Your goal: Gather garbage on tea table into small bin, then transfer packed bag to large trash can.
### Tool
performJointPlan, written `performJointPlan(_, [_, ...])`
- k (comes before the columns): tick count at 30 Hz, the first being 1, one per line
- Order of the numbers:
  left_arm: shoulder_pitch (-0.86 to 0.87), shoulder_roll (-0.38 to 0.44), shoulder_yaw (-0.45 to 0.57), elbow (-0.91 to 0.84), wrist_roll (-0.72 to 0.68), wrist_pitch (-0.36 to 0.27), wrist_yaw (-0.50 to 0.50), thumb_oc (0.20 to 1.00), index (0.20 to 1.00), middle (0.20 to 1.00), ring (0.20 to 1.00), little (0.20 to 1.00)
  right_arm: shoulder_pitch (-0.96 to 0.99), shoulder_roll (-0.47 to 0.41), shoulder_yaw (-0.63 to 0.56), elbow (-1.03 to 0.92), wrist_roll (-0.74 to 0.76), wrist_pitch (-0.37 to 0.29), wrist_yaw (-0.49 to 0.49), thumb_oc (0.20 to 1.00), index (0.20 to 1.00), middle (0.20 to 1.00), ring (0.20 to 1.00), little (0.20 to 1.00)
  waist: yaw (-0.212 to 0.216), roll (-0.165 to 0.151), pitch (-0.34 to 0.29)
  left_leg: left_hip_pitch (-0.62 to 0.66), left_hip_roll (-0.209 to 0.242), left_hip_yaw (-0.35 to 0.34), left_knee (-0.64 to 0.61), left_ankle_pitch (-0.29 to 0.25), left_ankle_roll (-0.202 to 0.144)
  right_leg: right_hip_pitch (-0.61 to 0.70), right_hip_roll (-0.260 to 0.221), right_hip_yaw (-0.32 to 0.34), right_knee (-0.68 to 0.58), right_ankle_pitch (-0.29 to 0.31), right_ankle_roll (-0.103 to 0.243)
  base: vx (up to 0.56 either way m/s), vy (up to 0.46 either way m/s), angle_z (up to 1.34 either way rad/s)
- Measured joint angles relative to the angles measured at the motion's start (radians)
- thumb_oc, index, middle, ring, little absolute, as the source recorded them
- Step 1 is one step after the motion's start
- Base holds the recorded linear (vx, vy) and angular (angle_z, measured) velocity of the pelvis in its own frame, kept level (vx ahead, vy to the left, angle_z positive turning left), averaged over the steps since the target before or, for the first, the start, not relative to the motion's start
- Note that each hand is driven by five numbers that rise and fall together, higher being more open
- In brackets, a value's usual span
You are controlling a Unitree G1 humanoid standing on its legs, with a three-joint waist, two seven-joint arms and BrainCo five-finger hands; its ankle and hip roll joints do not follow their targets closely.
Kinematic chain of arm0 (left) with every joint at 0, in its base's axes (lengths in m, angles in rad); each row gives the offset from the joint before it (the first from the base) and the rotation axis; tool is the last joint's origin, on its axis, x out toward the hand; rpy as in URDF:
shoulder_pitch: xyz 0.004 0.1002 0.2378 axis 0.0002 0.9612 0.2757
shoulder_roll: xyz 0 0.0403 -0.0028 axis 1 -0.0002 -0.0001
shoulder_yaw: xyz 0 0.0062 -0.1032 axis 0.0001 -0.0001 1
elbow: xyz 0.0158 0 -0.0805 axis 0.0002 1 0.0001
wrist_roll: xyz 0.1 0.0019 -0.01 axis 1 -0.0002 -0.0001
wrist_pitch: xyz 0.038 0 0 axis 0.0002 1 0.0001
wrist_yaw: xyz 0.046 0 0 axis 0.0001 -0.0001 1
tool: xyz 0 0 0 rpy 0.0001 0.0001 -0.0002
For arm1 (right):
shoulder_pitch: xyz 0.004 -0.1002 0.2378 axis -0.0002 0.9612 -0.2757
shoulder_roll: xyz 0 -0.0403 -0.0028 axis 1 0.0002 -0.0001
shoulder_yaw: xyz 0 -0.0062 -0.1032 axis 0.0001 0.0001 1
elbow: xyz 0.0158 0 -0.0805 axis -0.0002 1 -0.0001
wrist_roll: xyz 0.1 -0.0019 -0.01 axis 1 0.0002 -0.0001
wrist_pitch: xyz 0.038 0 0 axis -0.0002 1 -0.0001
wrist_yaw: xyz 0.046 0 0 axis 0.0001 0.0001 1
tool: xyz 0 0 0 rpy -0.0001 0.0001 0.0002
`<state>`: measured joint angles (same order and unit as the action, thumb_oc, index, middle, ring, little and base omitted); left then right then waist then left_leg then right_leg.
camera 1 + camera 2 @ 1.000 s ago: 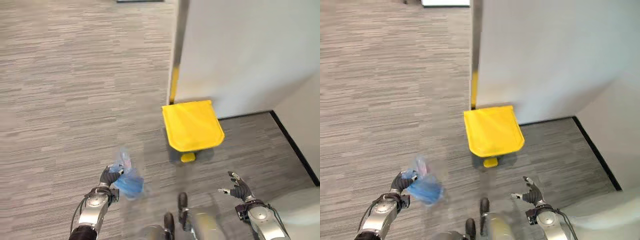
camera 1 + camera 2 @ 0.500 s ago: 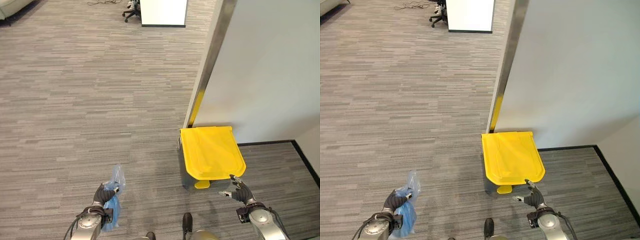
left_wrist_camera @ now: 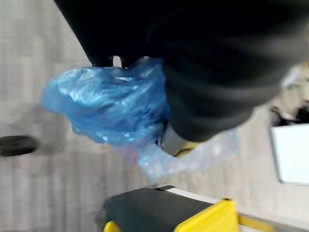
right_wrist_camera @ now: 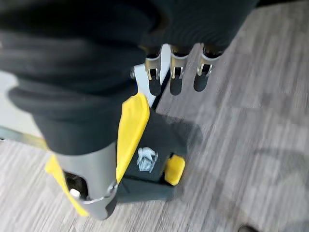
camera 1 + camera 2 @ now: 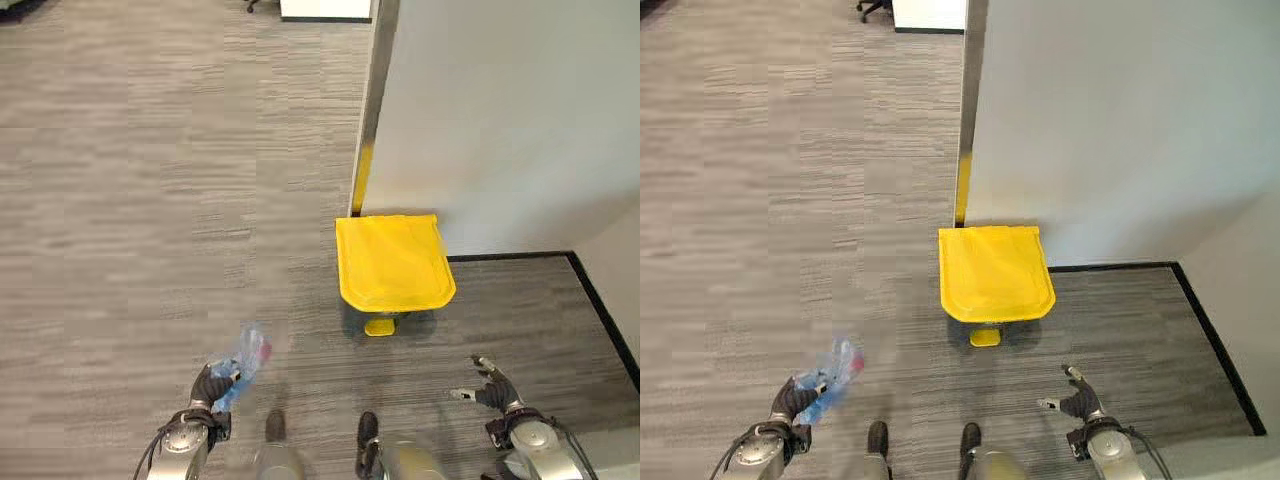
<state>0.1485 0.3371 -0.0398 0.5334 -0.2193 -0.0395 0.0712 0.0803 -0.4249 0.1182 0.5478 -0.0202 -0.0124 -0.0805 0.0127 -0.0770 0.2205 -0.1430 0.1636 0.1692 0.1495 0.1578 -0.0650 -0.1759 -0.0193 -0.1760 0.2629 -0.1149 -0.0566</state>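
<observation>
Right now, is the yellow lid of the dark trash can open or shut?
Shut. The yellow lid lies flat over the dark trash can, hiding its inside; its yellow pedal is untouched.

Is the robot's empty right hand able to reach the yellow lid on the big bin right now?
Probably not yet. The right hand is open, with bare carpet between it and the yellow lid, which is shut. Nothing blocks the way. The left hand holds the blue bag.

Closed yellow lid (image 5: 393, 262) bars the large trash can (image 4: 154, 164); wall (image 5: 500, 110) behind
</observation>
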Motion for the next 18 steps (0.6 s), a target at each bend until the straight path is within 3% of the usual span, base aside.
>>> performJointPlan(1, [0.004, -0.001, 0.0, 0.001, 0.0, 0.003, -0.001, 0.2, 0.2, 0.2, 0.2, 0.2, 0.003, 0.003, -0.012, -0.006, 0.0, 0.0, -0.001, 1.0, 1.0, 1.0, 1.0, 1.0, -0.004, -0.006, -0.001, -0.003, -0.029, 0.021, 0.021, -0.044, 0.005, 0.024, -0.012, -0.008, -0.022, 0.007, 0.001, 0.04, -0.044, 0.51])
performJointPlan(3, [0.005, 0.001, 0.001, -0.005, 0.001, 0.003, -0.003, 0.2, 0.2, 0.2, 0.2, 0.2, 0.007, -0.002, -0.013, -0.007, 0.0, 0.0, -0.004, 1.0, 1.0, 1.0, 1.0, 1.0, -0.021, -0.003, -0.009, 0.008, -0.086, 0.059, -0.004, -0.097, 0.018, 0.058, -0.007, -0.015, -0.093, 0.051, 0.035, 0.07, 0.037, 0.26])
performJointPlan(5, [0.023, 0.008, 0.004, -0.011, 0.003, 0.004, -0.005, 0.2, 0.2, 0.2, 0.2, 0.2, 0.001, 0.004, 0.0, -0.008, 0.0, 0.001, -0.001, 1.0, 1.0, 1.0, 1.0, 1.0, -0.029, 0.017, -0.015, 0.05, -0.133, 0.023, -0.083, -0.109, 0.034, 0.103, 0.038, -0.008, -0.197, 0.115, 0.005, 0.1, 0.06, -0.23])
performJointPlan(8, [0.022, 0.007, 0.002, -0.011, 0.004, 0.006, -0.013, 0.2, 0.2, 0.2, 0.2, 0.2, 0.0, 0.004, 0.0, -0.008, 0.0, 0.001, -0.001, 1.0, 1.0, 1.0, 1.0, 1.0, -0.037, 0.01, -0.013, 0.093, -0.133, 0.008, -0.137, -0.109, 0.034, 0.142, 0.068, -0.005, -0.253, 0.148, -0.023, 0.07, 0.06, -0.16])
performJointPlan(11, [0.006, 0.008, 0.002, -0.012, 0.004, 0.005, -0.015, 0.2, 0.2, 0.2, 0.2, 0.2, -0.004, 0.005, 0.001, -0.007, 0.0, 0.001, -0.001, 1.0, 1.0, 1.0, 1.0, 1.0, -0.038, 0.01, -0.016, 0.114, -0.131, 0.005, -0.157, -0.108, 0.035, 0.146, 0.089, 0.014, -0.256, 0.15, -0.027, 0.09, 0.109, -0.24])
performJointPlan(18, [-0.005, 0.015, 0.002, -0.013, 0.003, 0.005, -0.014, 0.2, 0.2, 0.2, 0.2, 0.2, -0.029, 0.012, 0.011, -0.009, -0.001, 0.001, 0.0, 1.0, 1.0, 1.0, 1.0, 1.0, -0.045, 0.019, -0.021, 0.143, -0.15, 0.041, -0.173, -0.122, 0.07, 0.132, 0.077, 0.078, -0.251, 0.148, 0.026, 0.07, 0.132, -0.26])
